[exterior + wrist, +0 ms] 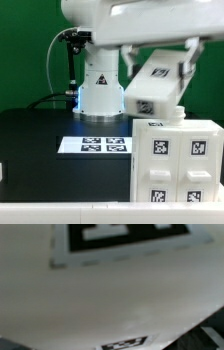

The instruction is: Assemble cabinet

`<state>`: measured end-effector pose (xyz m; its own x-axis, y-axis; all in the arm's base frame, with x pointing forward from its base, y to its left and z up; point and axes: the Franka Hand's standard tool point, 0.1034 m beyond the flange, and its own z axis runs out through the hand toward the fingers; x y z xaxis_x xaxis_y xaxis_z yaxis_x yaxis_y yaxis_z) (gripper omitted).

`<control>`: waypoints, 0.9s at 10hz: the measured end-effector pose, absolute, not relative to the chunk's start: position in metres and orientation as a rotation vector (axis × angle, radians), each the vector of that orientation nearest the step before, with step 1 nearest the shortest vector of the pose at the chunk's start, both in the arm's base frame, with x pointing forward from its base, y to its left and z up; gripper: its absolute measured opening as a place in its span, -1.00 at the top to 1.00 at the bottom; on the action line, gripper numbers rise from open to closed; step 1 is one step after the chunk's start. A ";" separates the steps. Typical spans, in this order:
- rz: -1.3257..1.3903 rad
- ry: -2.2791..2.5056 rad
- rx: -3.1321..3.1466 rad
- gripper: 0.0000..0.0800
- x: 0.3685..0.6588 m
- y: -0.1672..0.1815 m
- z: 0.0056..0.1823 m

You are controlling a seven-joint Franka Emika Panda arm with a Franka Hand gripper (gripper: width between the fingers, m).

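From my remote seat I see the black tabletop (30, 140) carrying the cabinet (175, 160) at the exterior view's right, near the front edge — a tall white tagged box. A smaller tagged cabinet piece (152, 85) hangs tilted just above it under the arm; the pincer is holding it. The marker board (95, 145) lies flat beside it.

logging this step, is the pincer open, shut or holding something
pincer: holding a white cabinet piece up above the cabinet.
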<state>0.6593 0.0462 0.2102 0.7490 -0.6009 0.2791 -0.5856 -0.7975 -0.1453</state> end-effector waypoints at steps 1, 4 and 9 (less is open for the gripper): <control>-0.553 0.975 -2.871 -0.38 0.661 0.056 0.211; -0.696 0.953 -2.796 -0.38 0.658 0.084 0.201; -0.716 0.846 -2.862 -0.38 0.635 0.099 0.200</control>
<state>0.6349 0.0992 0.2002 0.7396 -0.5302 0.4147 -0.4962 -0.8457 -0.1963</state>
